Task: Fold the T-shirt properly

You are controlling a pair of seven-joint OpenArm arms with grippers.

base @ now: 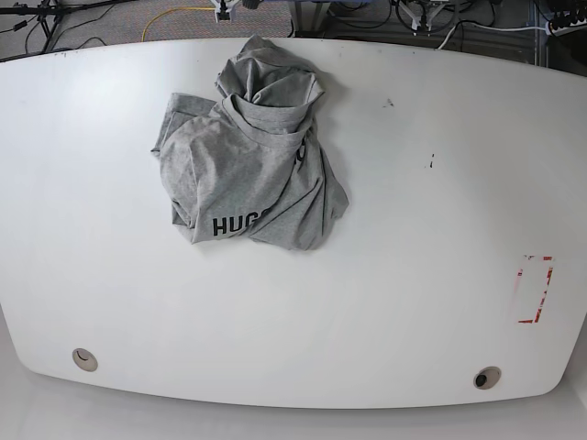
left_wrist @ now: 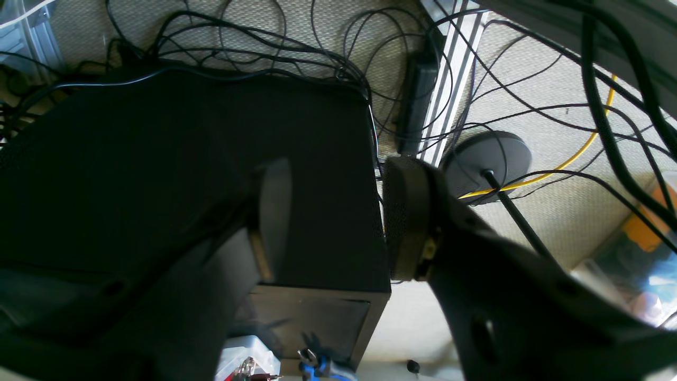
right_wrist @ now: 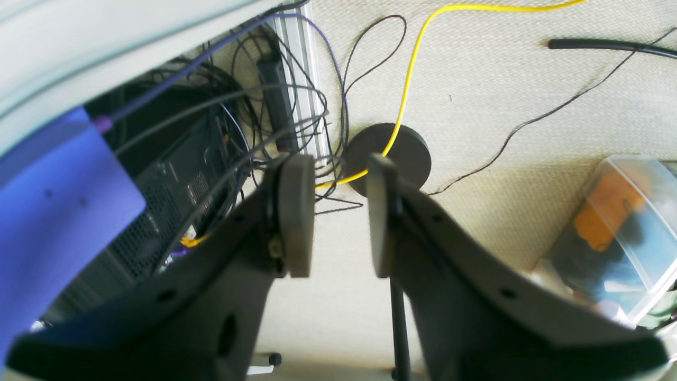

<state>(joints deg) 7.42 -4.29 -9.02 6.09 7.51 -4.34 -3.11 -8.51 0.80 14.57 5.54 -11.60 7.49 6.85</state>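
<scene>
Right pincer (right_wrist: pixel 338 217) narrow, empty | left pincer (left_wrist: pixel 338 217) wide | T-shirt (base: pixel 249 151) crumpled (grey)

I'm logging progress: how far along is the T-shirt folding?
Nothing looks done: the grey T-shirt lies crumpled on the white table. Nothing is in hand: the left gripper and right gripper are open over the floor. All folding remains.

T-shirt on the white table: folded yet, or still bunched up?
Bunched up. The grey cotton T-shirt lies crumpled in a heap, black lettering partly hidden by creases.
</scene>
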